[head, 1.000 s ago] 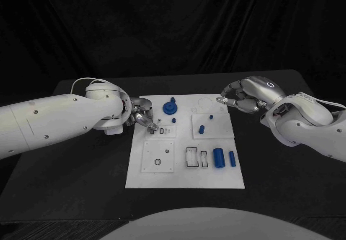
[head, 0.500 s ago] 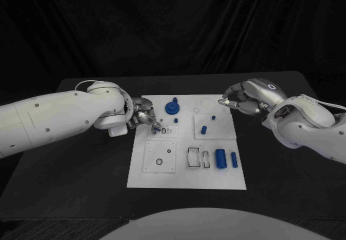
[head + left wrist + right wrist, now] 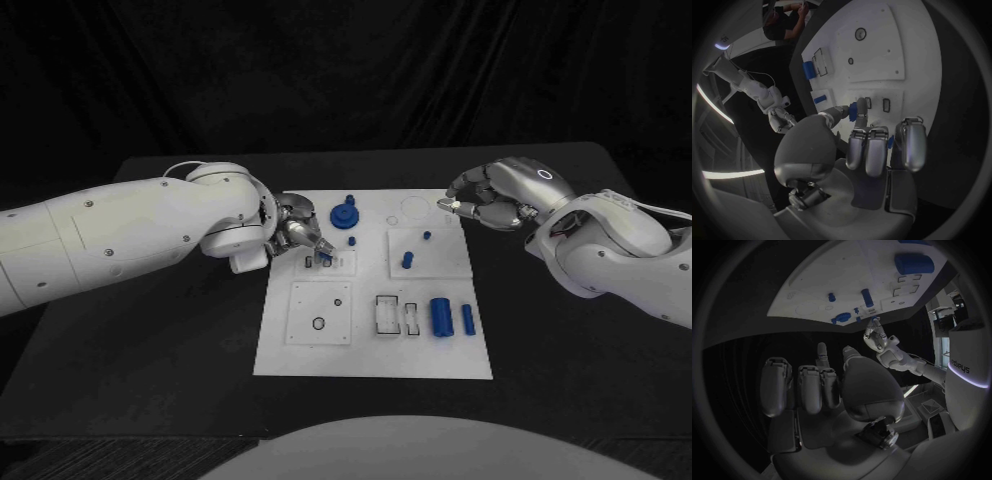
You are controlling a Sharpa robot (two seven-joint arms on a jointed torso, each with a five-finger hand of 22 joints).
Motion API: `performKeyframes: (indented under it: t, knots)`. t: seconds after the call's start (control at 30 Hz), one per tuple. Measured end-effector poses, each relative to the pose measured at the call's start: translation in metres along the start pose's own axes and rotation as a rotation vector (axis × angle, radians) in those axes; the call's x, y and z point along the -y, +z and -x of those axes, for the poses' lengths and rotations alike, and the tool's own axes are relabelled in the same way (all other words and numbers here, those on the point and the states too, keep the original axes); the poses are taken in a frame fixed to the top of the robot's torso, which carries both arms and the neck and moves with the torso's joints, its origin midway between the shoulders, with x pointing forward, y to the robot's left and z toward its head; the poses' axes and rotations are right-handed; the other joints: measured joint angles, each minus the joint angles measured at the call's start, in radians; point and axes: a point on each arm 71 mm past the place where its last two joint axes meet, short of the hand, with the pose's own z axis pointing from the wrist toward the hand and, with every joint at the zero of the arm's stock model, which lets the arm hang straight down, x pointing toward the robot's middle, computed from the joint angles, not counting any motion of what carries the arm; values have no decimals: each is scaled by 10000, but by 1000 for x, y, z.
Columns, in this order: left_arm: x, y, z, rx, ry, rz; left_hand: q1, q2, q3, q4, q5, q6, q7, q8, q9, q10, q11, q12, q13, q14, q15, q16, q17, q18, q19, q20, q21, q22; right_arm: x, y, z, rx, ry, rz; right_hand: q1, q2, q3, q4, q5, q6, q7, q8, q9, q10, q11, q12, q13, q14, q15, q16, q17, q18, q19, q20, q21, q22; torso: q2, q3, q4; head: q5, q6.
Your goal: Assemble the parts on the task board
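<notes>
Head view: task board (image 3: 372,350) lies mid tabletop (image 3: 159,330). Left hand (image 3: 303,238) is over the board's upper-left block, pinching a small blue part (image 3: 326,256) right above the twin slots (image 3: 317,263). Right hand (image 3: 490,200) hangs just off the board's upper-right corner, fingers curled in, nothing seen in it. Blue knob (image 3: 343,215) stands just beyond the left hand on the board; two blue cylinders (image 3: 450,317) lie near the board's lower-right part.

Left wrist view: left hand (image 3: 861,150) holds the blue part (image 3: 852,111) between thumb and a fingertip, close to the two slots (image 3: 877,104) on the board (image 3: 879,55). Whether the part touches the board cannot be told.

Right wrist view: right hand (image 3: 823,385) clenched loosely, empty, well apart from the board (image 3: 848,275).

Likely step: seat the part in a slot. To do it well: line the part's long side with the slot, come straight down, keep the pinch until it seats, avoid nudging the knob.
</notes>
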Motion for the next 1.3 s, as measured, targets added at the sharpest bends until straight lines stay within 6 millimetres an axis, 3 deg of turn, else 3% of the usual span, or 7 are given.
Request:
performKeyframes:
  t: [1.3]
  knots:
    - [-9,13,-6,552,729,354,-40,117,9,-11,-71,56,56,-9,55,0,1,0,-2,0,0,0,0,1,74,2,0,-1,1,-2,-5,-89,20,-43,133,50,12,-12,150,0,0,-18,-1,0,0,0,5,0,0,0,0,0,0,0,0,-4,2,2,5,-20,0]
